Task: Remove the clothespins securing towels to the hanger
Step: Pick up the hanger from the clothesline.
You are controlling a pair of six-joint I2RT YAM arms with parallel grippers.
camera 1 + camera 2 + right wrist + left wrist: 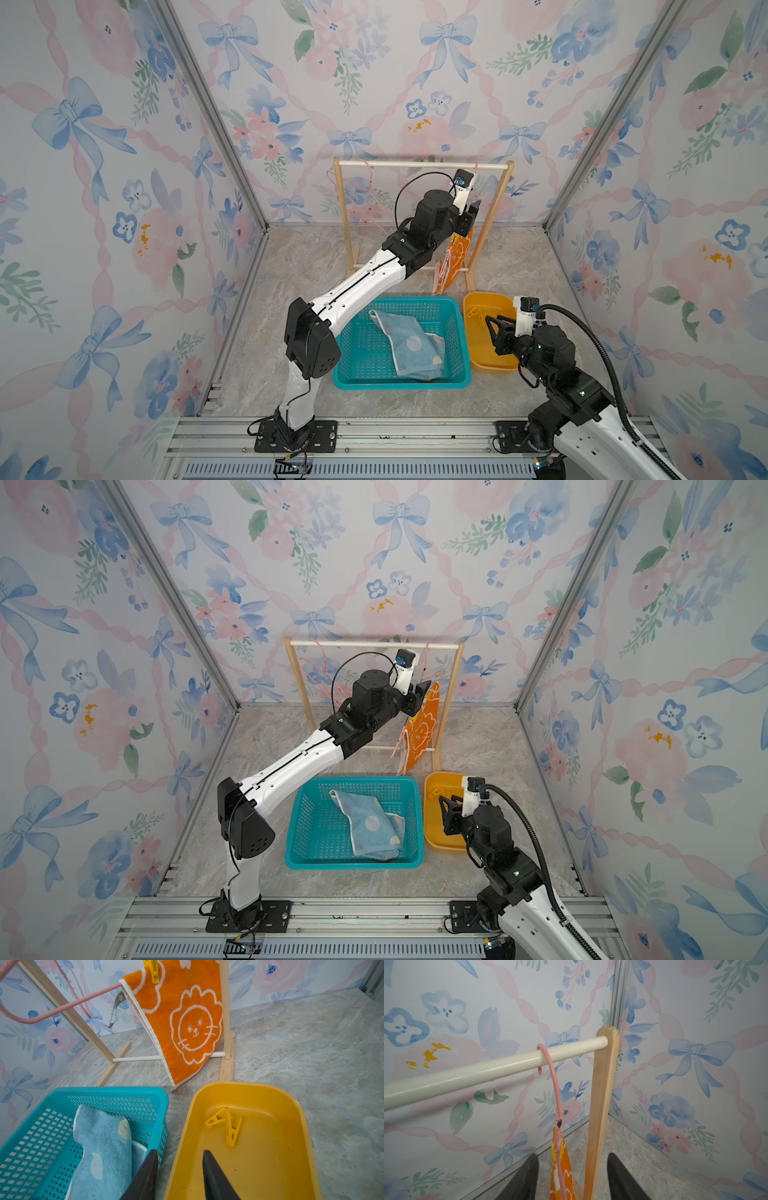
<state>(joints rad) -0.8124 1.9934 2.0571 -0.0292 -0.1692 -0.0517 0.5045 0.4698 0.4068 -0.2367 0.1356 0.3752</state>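
One yellow clothespin (153,971), the only one seen on it, fixes the orange lion towel (187,1022) to a pink hanger (550,1064) hooked over the white rail (477,1078) of a wooden rack (602,1105). The left gripper (573,1157) hangs just before it, jaws spread wide and empty on either side of pin, wire and cloth. The risk lies in that crowding: a closing pinch could catch towel or hanger wire instead of the pin's handles. The hanger, only loosely hooked, could also swing away or slide along the rail under a push. Once freed, the towel looks likely to drop to the floor below, not into any container. Nearer the arms' bases, a teal basket (104,1089) holds the blue spotted towel (104,1136), crumpled. Just beside it, a yellow tub (249,1085) holds two loose clothespins (216,1121), touching one another. The right gripper (180,1152) hovers over the tub's near end, jaws partly apart, holding nothing.
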